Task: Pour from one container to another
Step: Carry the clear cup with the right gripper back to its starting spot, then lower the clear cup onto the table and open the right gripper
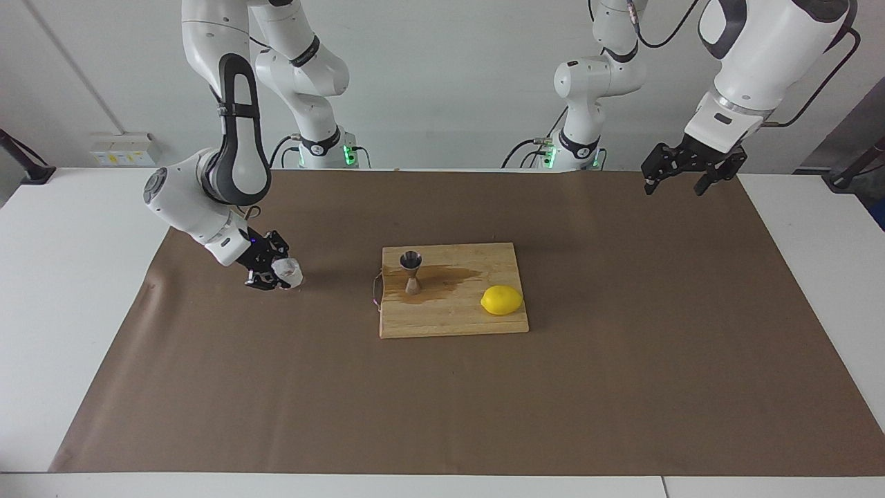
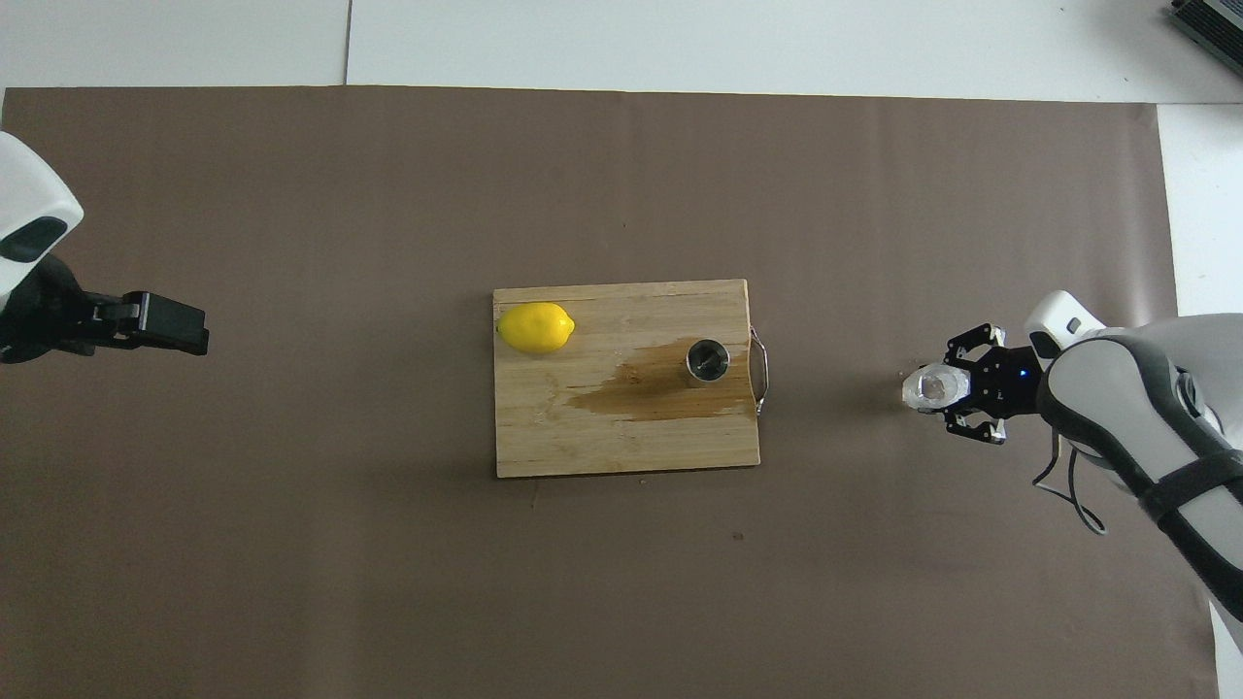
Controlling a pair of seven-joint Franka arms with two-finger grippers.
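Note:
The one container, a small clear glass cup (image 1: 289,271) (image 2: 929,386), is held in my right gripper (image 1: 278,275) (image 2: 950,392), which is shut on it. Gripper and cup sit very low over the brown mat, toward the right arm's end of the table, apart from the board. Whether the cup touches the mat I cannot tell. The other container, a steel jigger (image 1: 411,271) (image 2: 708,360), stands upright on the wooden cutting board (image 1: 449,321) (image 2: 583,447) near its handle end. My left gripper (image 1: 677,184) (image 2: 173,324) waits open and empty, raised over the mat's other end.
A brown wet stain (image 1: 446,277) (image 2: 660,390) spreads on the board beside the jigger. A yellow lemon (image 1: 502,300) (image 2: 535,327) lies on the board's corner toward the left arm's end. A brown mat (image 1: 442,401) covers the table.

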